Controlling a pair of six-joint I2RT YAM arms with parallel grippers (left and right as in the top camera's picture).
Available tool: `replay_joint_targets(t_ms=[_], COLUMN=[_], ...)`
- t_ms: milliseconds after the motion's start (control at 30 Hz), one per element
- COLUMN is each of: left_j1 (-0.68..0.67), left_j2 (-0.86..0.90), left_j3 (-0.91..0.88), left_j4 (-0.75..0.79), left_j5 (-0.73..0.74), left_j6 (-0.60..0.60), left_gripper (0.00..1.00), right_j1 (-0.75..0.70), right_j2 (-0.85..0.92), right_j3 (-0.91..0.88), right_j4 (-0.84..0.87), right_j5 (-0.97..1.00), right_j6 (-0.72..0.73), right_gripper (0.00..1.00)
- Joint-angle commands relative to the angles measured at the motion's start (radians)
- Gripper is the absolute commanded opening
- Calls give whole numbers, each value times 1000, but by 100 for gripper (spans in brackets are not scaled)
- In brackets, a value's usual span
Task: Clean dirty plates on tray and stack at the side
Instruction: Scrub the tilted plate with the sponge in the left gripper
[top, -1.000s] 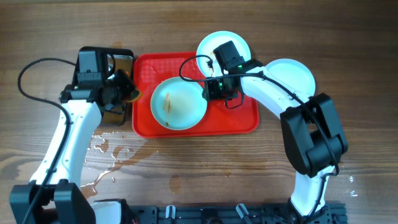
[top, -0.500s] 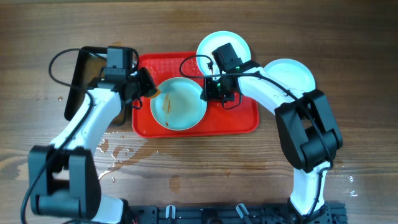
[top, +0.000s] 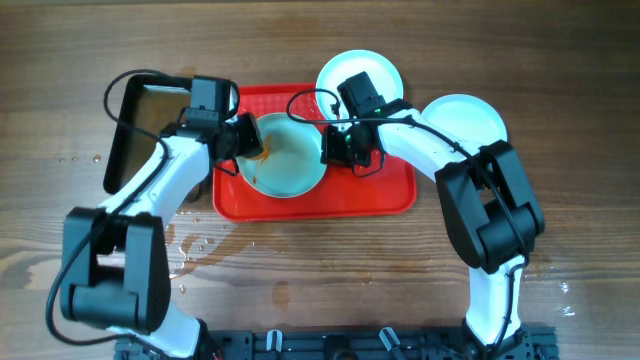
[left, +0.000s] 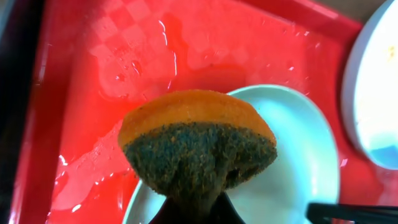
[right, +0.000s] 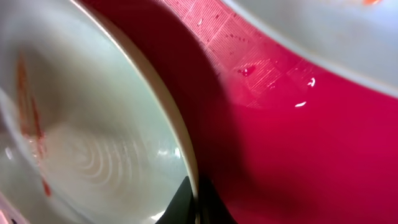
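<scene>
A pale plate with a brown smear stands tilted on the red tray. My right gripper is shut on its right rim, one finger on each side of the edge. My left gripper is shut on an orange sponge with a dark green scrub face, hanging just over the plate's left edge. A second plate lies across the tray's far rim. A third plate sits on the table to the right.
A black metal pan lies left of the tray. Water is puddled on the wood in front of the pan. Water drops cover the tray floor.
My left arm has swung right from the black pan to the plate, carrying the sponge. My right gripper has shut on the plate's rim, and the plate now tilts up.
</scene>
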Motion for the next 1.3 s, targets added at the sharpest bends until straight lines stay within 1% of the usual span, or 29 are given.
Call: replay_joint_targets(t_ms=[0, 233, 367, 433, 533, 600, 667, 733, 800, 900, 933, 1000, 1067, 1167, 1267], left_j1=[-7, -12, -42, -65, -112, -137, -154, -158, -152, -126, -110, -84, -56, -29, -25], left_j2=[66, 183, 230, 231, 231, 231, 231, 231, 231, 231, 231, 231, 231, 231, 231], left_j3=[3, 3, 3, 3, 3, 3, 3, 3, 3, 3, 3, 3, 3, 3, 3], left_j4=[21, 55, 6, -21, -27, -26, -26, -20, -13, -9, -18, -48, -97, -170, -216], left_j5=[13, 13, 16, 63, 229, 320, 370, 352, 260, 32, -55, -161, -243, -311, -327], left_j6=[61, 133, 151, 192, 286, 326, 348, 347, 296, 106, 22, -100, -208, -300, -332], left_gripper=[4, 4, 4, 4, 4, 4, 4, 4, 4, 4, 4, 4, 4, 4, 4], right_j1=[2, 2, 2, 2, 2, 2, 2, 2, 2, 2, 2, 2, 2, 2, 2], right_j2=[37, 37, 37, 37, 36, 36, 36, 37, 36, 37, 36, 37, 37, 37, 36], right_j3=[9, 9, 9, 9, 9, 9, 9, 9, 9, 9, 9, 9, 9, 9, 9], right_j4=[-4, 0, 5, 6, 6, 7, 7, 6, 6, 6, 6, 6, 6, 7, 11], right_j5=[-11, -18, -18, -18, -19, -25, -25, -25, -26, -30, -32, -33, -33, -33, -33], right_j6=[-8, -11, -11, -12, -11, -14, -19, -19, -19, -21, -24, -26, -28, -31, -30], right_gripper=[4, 4, 4, 4, 4, 4, 4, 4, 4, 4, 4, 4, 4, 4, 4])
